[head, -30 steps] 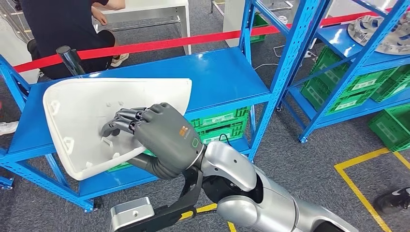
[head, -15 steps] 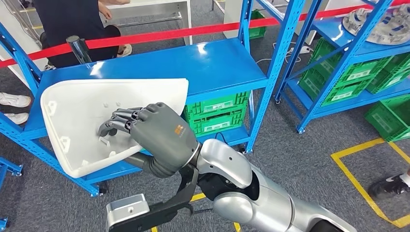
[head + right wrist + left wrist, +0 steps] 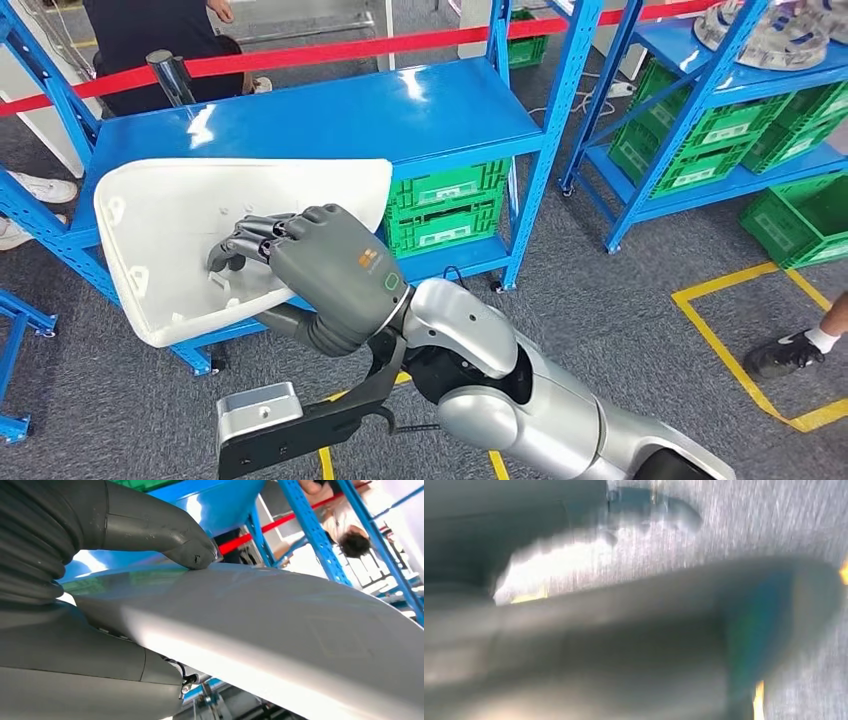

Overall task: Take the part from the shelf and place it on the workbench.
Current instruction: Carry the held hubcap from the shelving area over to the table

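white plastic part (image 3: 190, 235) sits clamped in the right hand (image 3: 325, 265) in the head view, dark fingers (image 3: 245, 245) over its inner face, the blue shelf (image 3: 330, 115) just beyond. right wrist view: the thumb (image 3: 160, 530) presses its smooth outer face. left wrist view: blurred, left hand's state unclear.

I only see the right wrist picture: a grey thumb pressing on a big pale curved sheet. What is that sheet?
Observer: In the head view it's a white moulded part, broad with rounded corners, held by the right hand.
Operator: Where are the other fingers?
Observer: The dark fingers lie on its hollow inner face, opposite the thumb.
Operator: Is it on a shelf?
Observer: It juts out past the front edge of the blue shelf, toward the robot.
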{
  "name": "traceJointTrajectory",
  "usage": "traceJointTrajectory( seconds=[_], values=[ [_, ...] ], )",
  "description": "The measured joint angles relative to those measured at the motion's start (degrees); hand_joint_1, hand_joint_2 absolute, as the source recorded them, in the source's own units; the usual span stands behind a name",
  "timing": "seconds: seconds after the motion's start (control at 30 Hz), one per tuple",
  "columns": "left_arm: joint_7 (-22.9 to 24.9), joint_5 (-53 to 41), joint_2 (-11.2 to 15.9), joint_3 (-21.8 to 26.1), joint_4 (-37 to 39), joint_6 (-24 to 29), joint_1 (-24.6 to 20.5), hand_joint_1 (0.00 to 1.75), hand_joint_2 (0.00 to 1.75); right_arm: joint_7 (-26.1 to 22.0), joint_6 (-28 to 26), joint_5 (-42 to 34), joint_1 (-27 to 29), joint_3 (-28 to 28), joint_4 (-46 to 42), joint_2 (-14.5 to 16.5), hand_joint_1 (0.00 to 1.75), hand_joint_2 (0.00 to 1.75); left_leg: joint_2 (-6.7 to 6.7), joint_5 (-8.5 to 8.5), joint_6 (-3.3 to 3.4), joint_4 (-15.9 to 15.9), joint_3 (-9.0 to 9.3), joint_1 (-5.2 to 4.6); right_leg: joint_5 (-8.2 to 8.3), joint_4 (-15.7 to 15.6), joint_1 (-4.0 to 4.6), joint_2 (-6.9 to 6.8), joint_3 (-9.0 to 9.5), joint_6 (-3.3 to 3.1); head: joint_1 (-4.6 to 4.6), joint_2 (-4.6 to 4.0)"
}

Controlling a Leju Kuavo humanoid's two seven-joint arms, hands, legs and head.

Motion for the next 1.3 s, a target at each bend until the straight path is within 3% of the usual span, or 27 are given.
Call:
traceJointTrajectory(
  seconds=[0.07, 0.1, 0.13, 0.2, 0.23, 0.27, 0.3, 0.33, 0.37, 0.43, 0.5, 0.57, 0.6, 0.7, 0.73, 0.77, 0.8, 0.87, 0.93, 1.0, 1.07, 1.1, 1.17, 1.2, 1.23, 1.27, 1.3],
  values=[
    [0.02, 0.01, 0.05, 0.02, 0.03, 0.0, 0.09, 0.0, 0.0, 0.04, 0.12, 0.0, -0.12, -0.01, 0.14, 0.06, 1.75, 1.75, -0.1, -0.41, -0.68, 0.23, -0.45, 0.19, 1.26, -0.29, -0.18, -0.19, -0.92, -0.79, 0.02, 0.0],
    [0.02, 0.01, 0.08, 0.06, 0.04, 0.0, 0.15, 0.0, 0.0, 0.07, 0.19, 0.01, -0.14, -0.01, 0.2, 0.11, 1.75, 1.75, -0.18, -2.24, -0.97, 1.5, -1.02, 0.22, 2.03, -0.49, -0.32, -0.28, -1.55, -1.18, -0.04, 0.0],
    [0.02, 0.01, 0.11, 0.13, 0.06, 0.0, 0.16, 0.0, 0.0, 0.07, 0.28, 0.01, -0.17, -0.01, 0.24, 0.19, 1.75, 1.75, -0.26, -5.12, -1.21, 3.97, -1.78, 0.32, 2.8, -0.57, -0.43, -0.37, -2.31, -1.45, -0.1, 0.0],
    [0.01, 0.01, 0.12, 0.27, 0.07, 0.0, 0.17, 0.0, 0.0, 0.08, 0.51, 0.02, -0.19, -0.01, 0.33, 0.29, 1.75, 1.75, -0.3, -10.66, -1.68, 10.99, -3.2, 0.37, 4.31, -0.51, -0.45, -0.39, -4.06, -1.62, -0.19, 0.0],
    [-0.01, 0.01, 0.13, 0.32, 0.07, 0.0, 0.17, 0.0, 0.0, 0.08, 0.62, 0.02, -0.17, -0.01, 0.39, 0.31, 1.75, 1.75, -0.3, -11.61, -1.87, 14.08, -3.42, 0.4, 5.06, -0.43, -0.44, -0.42, -5.0, -1.57, -0.18, 0.01],
    [-0.02, 0.01, 0.14, 0.34, 0.07, 0.0, 0.18, 0.0, 0.0, 0.09, 0.7, 0.02, -0.16, -0.01, 0.46, 0.32, 1.75, 1.75, -0.3, -11.01, -1.98, 15.77, -3.0, 0.41, 5.8, -0.31, -0.44, -0.45, -5.98, -1.49, -0.18, 0.01],
    [-0.03, 0.01, 0.17, 0.36, 0.06, 0.0, 0.18, 0.0, 0.0, 0.1, 0.74, 0.02, -0.15, -0.01, 0.5, 0.32, 1.75, 1.75, -0.29, -9.43, -2.02, 15.69, -1.76, 0.43, 6.53, -0.16, -0.45, -0.48, -6.98, -1.37, -0.18, 0.01],
    [-0.04, 0.01, 0.22, 0.37, 0.05, 0.0, 0.17, 0.0, 0.0, 0.1, 0.76, 0.02, -0.14, -0.01, 0.51, 0.32, 1.75, 1.75, -0.29, -7.74, -2.0, 13.82, 0.36, 0.45, 7.23, 0.01, -0.47, -0.49, -8.0, -1.21, -0.18, 0.01],
    [-0.05, 0.01, 0.27, 0.37, 0.02, 0.0, 0.12, 0.0, 0.0, 0.1, 0.77, 0.02, -0.16, -0.01, 0.51, 0.33, 1.75, 1.75, -0.3, -7.17, -1.91, 10.33, 3.24, 0.46, 7.89, 0.21, -0.47, -0.49, -8.86, -1.0, -0.19, 0.0],
    [-0.08, -0.07, 0.35, 0.37, -0.1, -0.01, 0.04, 0.0, 0.0, 0.1, 0.77, 0.02, -0.27, -0.01, 0.5, 0.4, 1.75, 1.75, -0.4, -8.61, -1.39, 2.46, 8.67, 0.26, 9.01, 0.55, -0.36, -0.54, -9.96, -0.43, -0.15, 0.0],
    [-0.1, -0.21, 0.38, 0.38, -0.19, -0.02, 0.05, 0.0, 0.0, 0.09, 0.76, 0.02, -0.37, -0.01, 0.52, 0.45, 1.75, 1.75, -0.52, -9.84, -0.35, -0.97, 10.34, -0.08, 10.11, 0.47, -0.32, -0.62, -10.31, 0.27, -0.12, 0.0],
    [-0.08, -0.32, 0.32, 0.4, -0.15, -0.02, 0.17, 0.0, 0.0, 0.1, 0.77, 0.02, -0.37, -0.01, 0.67, 0.37, 1.75, 1.75, -0.32, -8.89, 0.85, -0.93, 9.38, -0.09, 10.24, 0.58, -0.5, -0.54, -10.66, 1.01, -0.14, 0.0],
    [-0.07, -0.36, 0.32, 0.41, -0.13, -0.02, 0.22, 0.0, 0.0, 0.12, 0.78, 0.02, -0.34, -0.01, 0.76, 0.31, 1.75, 1.75, -0.15, -8.24, 1.37, -0.98, 8.82, -0.05, 8.73, 1.62, -0.57, -0.45, -11.17, 1.37, -0.11, 0.0],
    [-0.07, -0.46, 0.43, 0.45, -0.13, -0.02, 0.23, 0.0, 0.0, 0.1, 0.77, 0.02, -0.31, -0.03, 0.99, 0.13, 1.75, 1.75, 0.08, -5.93, 2.15, -0.92, 6.35, 0.01, -0.23, 10.89, -0.78, -0.26, -13.73, 2.15, -0.06, 0.0],
    [-0.06, -0.46, 0.45, 0.46, -0.13, -0.02, 0.25, 0.0, 0.0, 0.1, 0.77, 0.02, -0.28, -0.03, 1.06, 0.07, 1.75, 1.75, 0.07, -5.11, 2.14, -0.83, 5.31, 0.0, -1.93, 14.45, -0.81, -0.24, -14.24, 2.27, -0.05, 0.0],
    [-0.06, -0.47, 0.45, 0.46, -0.12, -0.02, 0.3, 0.0, 0.0, 0.09, 0.77, 0.02, -0.25, -0.03, 1.14, 0.02, 1.75, 1.75, 0.1, -4.34, 2.08, -0.71, 4.22, -0.01, -2.15, 16.81, -0.82, -0.22, -14.12, 2.3, -0.06, 0.0],
    [-0.07, -0.47, 0.45, 0.46, -0.11, -0.02, 0.36, 0.0, 0.0, 0.1, 0.77, 0.02, -0.23, -0.03, 1.22, -0.02, 1.75, 1.75, 0.13, -3.63, 1.98, -0.56, 3.16, -0.01, -1.13, 17.43, -0.82, -0.21, -13.16, 2.25, -0.04, 0.0],
    [-0.15, -0.47, 0.44, 0.46, -0.11, -0.02, 0.43, 0.0, 0.0, 0.1, 0.77, -0.04, -0.35, -0.02, 1.33, -0.05, 1.75, 1.75, 0.17, -2.4, 1.67, -0.2, 1.36, -0.01, 1.54, 12.79, -0.8, -0.17, -8.19, 1.88, -0.05, 0.0],
    [-0.37, -0.47, 0.43, 0.47, -0.14, -0.02, 0.49, 0.0, 0.0, 0.13, 0.77, -0.17, -0.69, -0.01, 1.34, -0.02, 1.75, 1.75, 0.12, -1.35, 1.14, 0.13, 0.23, -0.13, 0.83, 4.45, -0.56, -0.06, -1.89, 1.18, -0.09, 0.01],
    [-0.61, -0.46, 0.44, 0.48, -0.17, -0.02, 0.61, 0.0, 0.0, 0.2, 0.78, -0.34, -1.03, 0.02, 1.36, 0.0, 1.75, 1.75, 0.12, -0.28, 0.41, 0.03, -0.12, -0.15, -0.58, 0.11, -0.25, 0.04, 0.6, 0.48, 0.02, 0.01],
    [-0.75, -0.44, 0.5, 0.51, -0.15, -0.02, 0.89, 0.0, 0.0, 0.27, 0.8, -0.65, -1.2, 0.09, 1.43, -0.04, 1.75, 1.75, 0.08, 0.32, -0.35, -0.22, -0.42, 0.03, 0.4, -0.28, -0.24, -0.06, -0.22, -0.31, 0.16, 0.0],
    [-0.78, -0.43, 0.53, 0.53, -0.13, -0.02, 1.05, 0.0, 0.0, 0.31, 0.81, -0.79, -1.28, 0.14, 1.46, -0.05, 1.75, 1.75, 0.0, -0.75, -0.67, 0.41, -0.92, 0.14, 1.11, -0.39, -0.3, -0.14, -0.83, -0.77, 0.09, 0.0],
    [-0.86, -0.41, 0.57, 0.56, -0.09, -0.02, 1.27, 0.0, 0.0, 0.38, 0.81, -0.95, -1.41, 0.22, 1.53, -0.06, 1.75, 1.75, -0.17, -6.01, -1.19, 4.95, -2.46, 0.3, 2.64, -0.56, -0.48, -0.28, -2.35, -1.44, -0.07, 0.0],
    [-0.89, -0.4, 0.56, 0.57, -0.09, -0.02, 1.33, 0.0, 0.0, 0.42, 0.81, -0.98, -1.43, 0.26, 1.55, -0.06, 1.75, 1.75, -0.2, -8.98, -1.4, 8.57, -3.3, 0.32, 3.35, -0.53, -0.45, -0.29, -3.18, -1.6, -0.13, 0.0],
    [-0.92, -0.4, 0.56, 0.57, -0.09, -0.02, 1.34, 0.0, 0.0, 0.42, 0.81, -1.01, -1.42, 0.3, 1.57, -0.07, 1.75, 1.75, -0.2, -10.9, -1.56, 12.23, -3.84, 0.34, 4.05, -0.46, -0.39, -0.31, -4.04, -1.63, -0.14, 0.0],
    [-0.93, -0.4, 0.56, 0.57, -0.09, -0.02, 1.35, 0.0, 0.0, 0.43, 0.81, -1.03, -1.42, 0.34, 1.6, -0.07, 1.75, 1.75, -0.21, -11.38, -1.66, 14.99, -3.92, 0.35, 4.74, -0.36, -0.33, -0.33, -4.95, -1.6, -0.13, 0.0],
    [-0.95, -0.39, 0.57, 0.57, -0.09, -0.02, 1.35, 0.0, 0.0, 0.45, 0.81, -1.13, -1.42, 0.39, 1.63, -0.08, 1.75, 1.75, -0.21, -10.57, -1.66, 16.14, -3.27, 0.34, 5.42, -0.23, -0.29, -0.35, -5.89, -1.53, -0.13, 0.0]
  ],
)
